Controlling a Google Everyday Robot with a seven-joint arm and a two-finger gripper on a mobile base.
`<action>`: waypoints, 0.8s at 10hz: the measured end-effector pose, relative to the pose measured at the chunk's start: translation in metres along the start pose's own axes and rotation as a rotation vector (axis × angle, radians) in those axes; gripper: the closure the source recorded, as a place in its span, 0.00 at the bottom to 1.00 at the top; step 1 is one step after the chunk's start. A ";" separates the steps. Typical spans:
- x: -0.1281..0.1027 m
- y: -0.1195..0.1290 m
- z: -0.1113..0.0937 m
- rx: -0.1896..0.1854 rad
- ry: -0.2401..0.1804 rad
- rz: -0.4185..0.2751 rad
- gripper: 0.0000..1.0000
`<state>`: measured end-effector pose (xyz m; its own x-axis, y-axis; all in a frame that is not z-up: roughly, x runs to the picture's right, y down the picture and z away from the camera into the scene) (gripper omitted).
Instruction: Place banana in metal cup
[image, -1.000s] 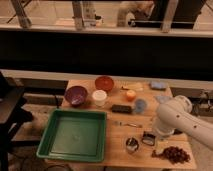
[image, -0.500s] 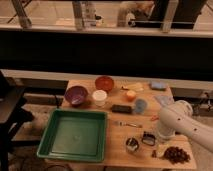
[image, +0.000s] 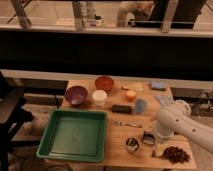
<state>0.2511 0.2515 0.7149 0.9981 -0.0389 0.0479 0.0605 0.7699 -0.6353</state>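
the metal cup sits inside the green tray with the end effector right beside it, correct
Not quite. In the camera view the metal cup stands on the bare wooden table just outside the green tray's near right corner, not inside it. The end effector is indeed right beside the cup.

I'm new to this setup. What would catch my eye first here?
The big green tray fills the front left of the table. On the right is the white arm, its tool low beside the metal cup. The banana lies far back.
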 end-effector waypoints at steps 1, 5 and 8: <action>-0.004 -0.001 -0.010 0.014 0.015 -0.002 0.20; -0.014 -0.012 -0.033 0.038 0.054 -0.011 0.20; -0.018 -0.033 -0.055 0.058 0.055 -0.013 0.20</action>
<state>0.2321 0.1922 0.6925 0.9964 -0.0833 0.0123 0.0745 0.8044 -0.5894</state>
